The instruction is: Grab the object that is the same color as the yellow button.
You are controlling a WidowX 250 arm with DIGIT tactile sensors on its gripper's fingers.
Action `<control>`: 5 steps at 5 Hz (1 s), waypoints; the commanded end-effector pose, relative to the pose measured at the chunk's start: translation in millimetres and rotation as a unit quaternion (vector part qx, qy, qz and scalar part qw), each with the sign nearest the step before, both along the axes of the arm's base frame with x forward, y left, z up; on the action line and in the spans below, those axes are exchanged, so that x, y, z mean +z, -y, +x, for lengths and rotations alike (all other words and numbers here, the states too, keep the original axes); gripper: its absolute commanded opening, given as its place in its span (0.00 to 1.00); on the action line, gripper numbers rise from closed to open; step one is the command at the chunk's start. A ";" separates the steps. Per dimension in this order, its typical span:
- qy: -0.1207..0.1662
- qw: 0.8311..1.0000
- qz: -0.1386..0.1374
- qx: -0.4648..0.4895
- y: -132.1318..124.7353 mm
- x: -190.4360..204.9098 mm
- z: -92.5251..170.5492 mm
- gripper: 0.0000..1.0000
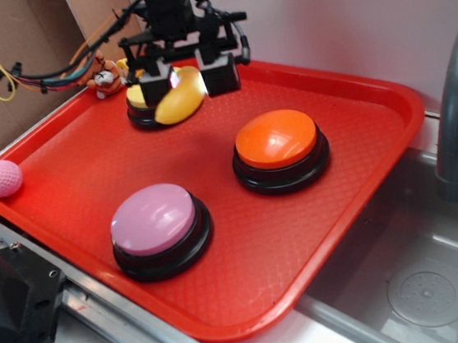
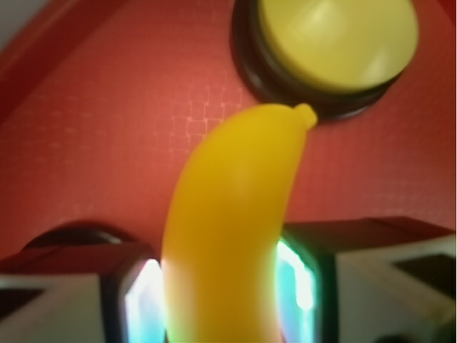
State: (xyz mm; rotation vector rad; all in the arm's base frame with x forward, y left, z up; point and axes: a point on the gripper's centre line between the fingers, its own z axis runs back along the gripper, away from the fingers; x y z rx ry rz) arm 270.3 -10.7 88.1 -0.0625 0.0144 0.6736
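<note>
Above tray (image 1: 388,112), banana (image 2: 228,229) in gripper (image 1: 179,82).

my pincer (image 2: 221,300) is clamped on the yellow banana (image 2: 228,221), with one finger (image 2: 121,293) pressed against each side of its lower part. the banana rises up the middle of the view, and its small stem tip points toward the yellow button (image 2: 335,43) at the top right. the button's pale domed top sits on a black base over the red tray (image 2: 107,128).
</note>
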 end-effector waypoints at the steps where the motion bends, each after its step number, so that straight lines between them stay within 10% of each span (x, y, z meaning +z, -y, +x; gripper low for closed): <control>1: 0.037 0.985 -0.018 -0.168 -22.4 49.3 -16.8 0.00; 5: 0.060 0.953 0.009 -0.298 -38.4 65.1 -75.8 0.00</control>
